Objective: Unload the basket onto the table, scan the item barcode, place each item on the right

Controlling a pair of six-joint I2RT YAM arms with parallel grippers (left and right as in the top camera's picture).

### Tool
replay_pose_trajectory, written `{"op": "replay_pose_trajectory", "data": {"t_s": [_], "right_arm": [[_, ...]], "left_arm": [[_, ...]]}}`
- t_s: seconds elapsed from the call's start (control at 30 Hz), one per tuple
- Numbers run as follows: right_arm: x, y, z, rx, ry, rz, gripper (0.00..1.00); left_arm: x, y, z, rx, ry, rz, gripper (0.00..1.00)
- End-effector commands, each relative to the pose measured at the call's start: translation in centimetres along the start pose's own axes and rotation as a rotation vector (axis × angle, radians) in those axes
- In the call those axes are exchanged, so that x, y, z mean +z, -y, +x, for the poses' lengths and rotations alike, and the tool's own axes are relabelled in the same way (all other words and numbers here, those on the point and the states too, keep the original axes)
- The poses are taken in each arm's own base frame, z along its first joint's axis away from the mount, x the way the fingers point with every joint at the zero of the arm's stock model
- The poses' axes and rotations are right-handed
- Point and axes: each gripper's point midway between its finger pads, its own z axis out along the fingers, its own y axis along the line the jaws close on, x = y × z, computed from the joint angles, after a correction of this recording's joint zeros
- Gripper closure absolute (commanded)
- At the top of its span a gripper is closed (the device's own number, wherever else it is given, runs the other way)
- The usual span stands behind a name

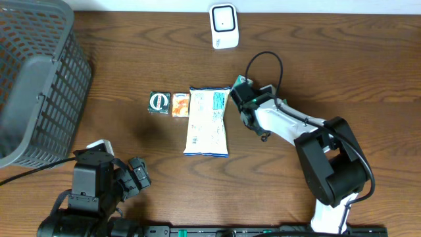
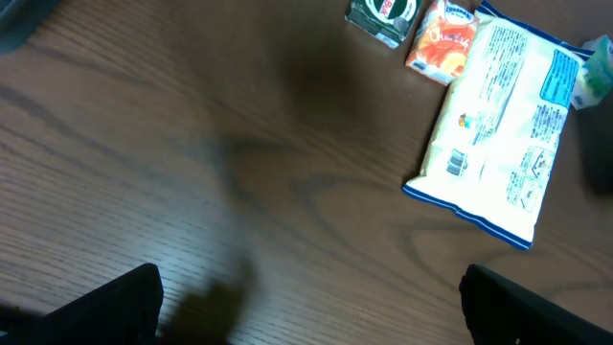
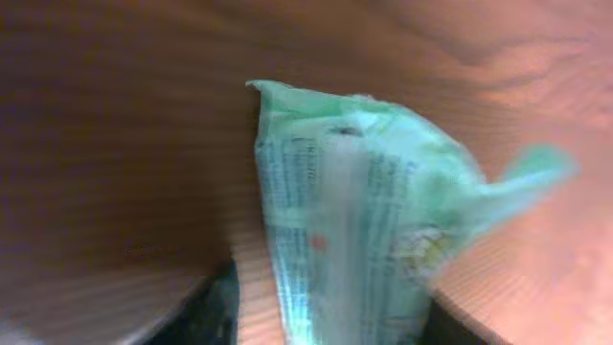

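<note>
A white and blue snack bag (image 1: 207,122) lies flat mid-table with its printed back up; a small barcode (image 2: 458,163) shows near its lower end in the left wrist view. My right gripper (image 1: 238,99) is at a small green packet right of the bag. In the right wrist view the crumpled green packet sits between the jaws of the right gripper (image 3: 326,321), and bare wood shows between it and the left finger (image 3: 215,307), so the jaws are open. My left gripper (image 2: 311,321) hangs wide open over bare wood at the near left, holding nothing.
A white scanner (image 1: 224,26) stands at the far edge. A dark green pack (image 1: 159,102) and an orange pack (image 1: 181,105) lie left of the bag. A grey mesh basket (image 1: 39,85) fills the far left corner.
</note>
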Motion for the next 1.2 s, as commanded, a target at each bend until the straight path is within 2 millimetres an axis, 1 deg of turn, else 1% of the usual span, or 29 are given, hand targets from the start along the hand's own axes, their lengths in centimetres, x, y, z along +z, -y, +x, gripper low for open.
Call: {"op": "replay_pose_trajectory", "data": {"t_s": [0.0,0.03,0.07,0.13,0.2,0.3,0.33,0.47,0.57,0.67,0.77,0.87,1.0,1.1,1.17], "right_arm": [[-2.1,-4.8,-0.5,0.004,-0.038,-0.245,0.49],[-2.7,-5.4,-0.7,0.004,-0.045,-0.287,0.42],[-3.4,-6.1,-1.0,0.005,-0.053,-0.336,0.33],[-4.4,-6.8,-1.3,0.006,-0.066,-0.397,0.20],[-5.8,-6.9,-1.9,0.011,-0.084,-0.448,0.09],[-7.2,-6.0,-3.0,0.027,-0.097,-0.477,0.06],[-7.8,-5.0,-3.7,0.040,-0.099,-0.475,0.01],[-8.7,-2.7,-5.1,0.055,-0.098,-0.472,0.01],[-8.4,-0.9,-6.1,0.085,-0.091,-0.470,0.01],[-7.2,0.9,-6.4,0.137,-0.110,-0.463,0.01],[-5.9,2.8,-5.7,0.168,-0.153,-0.449,0.01],[-4.6,4.3,-5.0,0.153,-0.187,-0.471,0.01],[-3.5,4.6,-4.2,0.131,-0.216,-0.580,0.01],[-2.6,4.3,-3.2,0.118,-0.239,-0.710,0.01],[-2.2,3.7,-2.8,0.126,-0.232,-0.818,0.01]], "left_arm": [[0.0,-0.2,0.0,0.000,0.005,-0.009,0.02],[0.0,-0.2,0.0,0.000,0.005,-0.009,0.02],[0.0,-0.2,0.0,0.000,0.005,-0.009,0.02],[0.0,-0.2,0.0,0.000,0.005,-0.009,0.02],[0.0,-0.2,0.0,0.000,0.005,-0.009,0.02],[0.0,-0.2,0.0,0.000,0.005,-0.009,0.02],[0.0,-0.2,0.0,0.000,0.005,-0.009,0.02],[0.0,-0.2,0.0,0.000,0.005,-0.009,0.03],[0.0,-0.2,0.0,0.000,0.005,-0.009,0.02],[0.0,-0.2,0.0,0.000,0.005,-0.009,0.02],[0.0,-0.2,0.0,0.000,0.005,-0.009,0.02],[0.0,-0.2,0.0,0.000,0.005,-0.009,0.02],[0.0,-0.2,0.0,0.000,0.005,-0.009,0.02],[0.0,-0.2,0.0,0.000,0.005,-0.009,0.02],[0.0,-0.2,0.0,0.000,0.005,-0.009,0.02]]}}
